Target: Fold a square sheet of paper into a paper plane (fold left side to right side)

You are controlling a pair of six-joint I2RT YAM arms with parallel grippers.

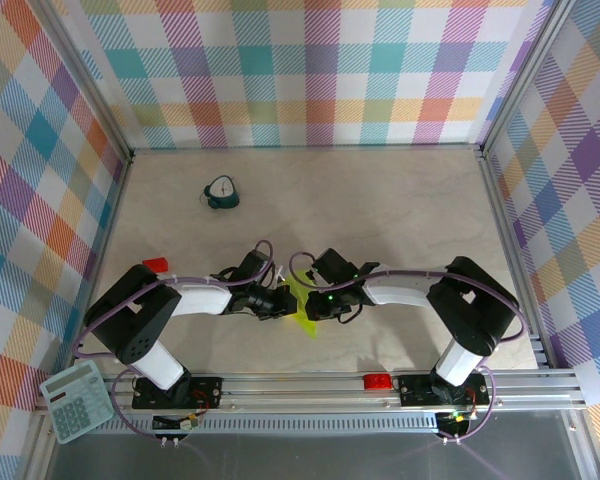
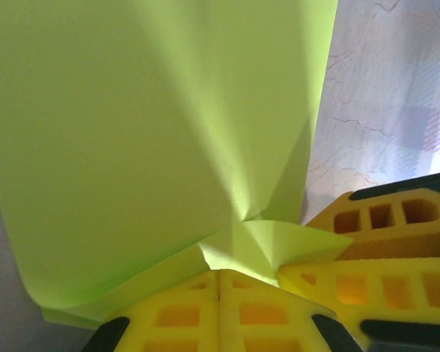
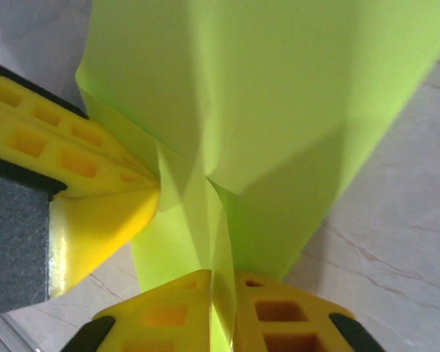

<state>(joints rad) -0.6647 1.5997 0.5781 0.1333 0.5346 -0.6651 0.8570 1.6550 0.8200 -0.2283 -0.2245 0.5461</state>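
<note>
The square sheet of paper (image 1: 306, 318) is lime yellow-green, creased into layers, and lifted off the table at the centre front between both arms. My left gripper (image 1: 285, 300) meets it from the left. In the left wrist view its yellow fingers (image 2: 220, 273) are pressed together at a crumpled corner of the paper (image 2: 154, 147), and the right gripper's fingers (image 2: 381, 249) crowd in from the right. My right gripper (image 3: 221, 277) has a strip of the paper (image 3: 279, 95) running between its nearly closed fingers. The left gripper's finger (image 3: 95, 213) pinches the same fold at the left.
A small teal clock (image 1: 221, 194) stands at the back left of the table. A red block (image 1: 155, 265) lies by the left arm. A calculator (image 1: 75, 400) rests at the near left corner, and a red piece (image 1: 377, 381) sits on the front rail.
</note>
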